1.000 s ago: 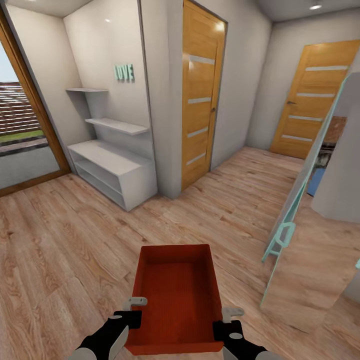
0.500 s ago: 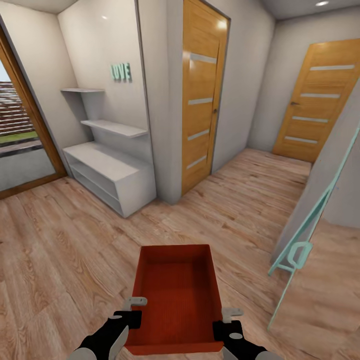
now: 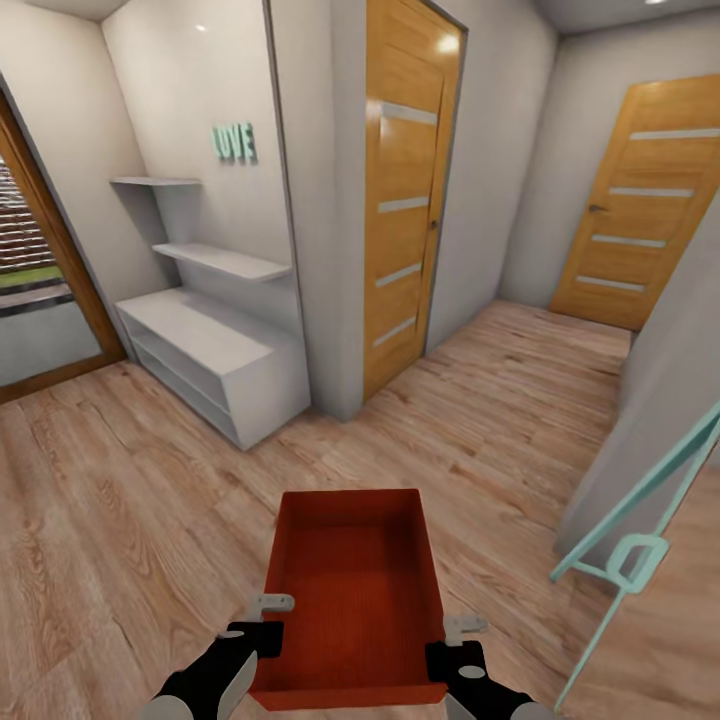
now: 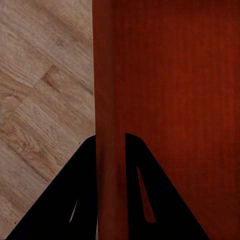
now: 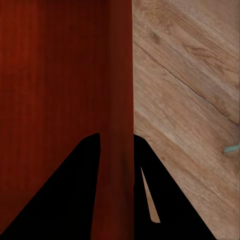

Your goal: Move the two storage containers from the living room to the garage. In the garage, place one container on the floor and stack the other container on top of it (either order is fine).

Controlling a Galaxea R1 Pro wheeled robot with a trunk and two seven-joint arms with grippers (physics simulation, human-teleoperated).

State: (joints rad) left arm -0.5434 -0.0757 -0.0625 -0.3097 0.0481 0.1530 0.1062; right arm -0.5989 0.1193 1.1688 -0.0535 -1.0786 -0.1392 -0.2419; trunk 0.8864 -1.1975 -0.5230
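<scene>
- The left claw is clamped on the left side wall of the red-orange rectangular open-topped storage container; in the left wrist view the two black fingers straddle that thin wall, one outside and one inside.
- The right claw is clamped on the opposite, right side wall; the right wrist view shows its black fingers on either side of the wall, with the container's interior to one side and plank floor to the other.
- The container sits at 6 o'clock in the head view, held level between both claws above the light wood-plank floor, its inside bare.
- At 10 o'clock stands a low white shelving unit in a wall recess, two white floating shelves above it, and mint-green "LOVE" letters on the wall higher up.
- At 9 o'clock a wood-framed glazed door shows greenery outside.
- At 12 o'clock an orange wooden door with pale horizontal stripes is set in a grey-white wall.
- At 2 o'clock a second orange striped door closes the far end of the narrow passage.
- At 4 o'clock a mint-green frame with a loop handle leans against a grey wall corner, well apart from the container.
</scene>
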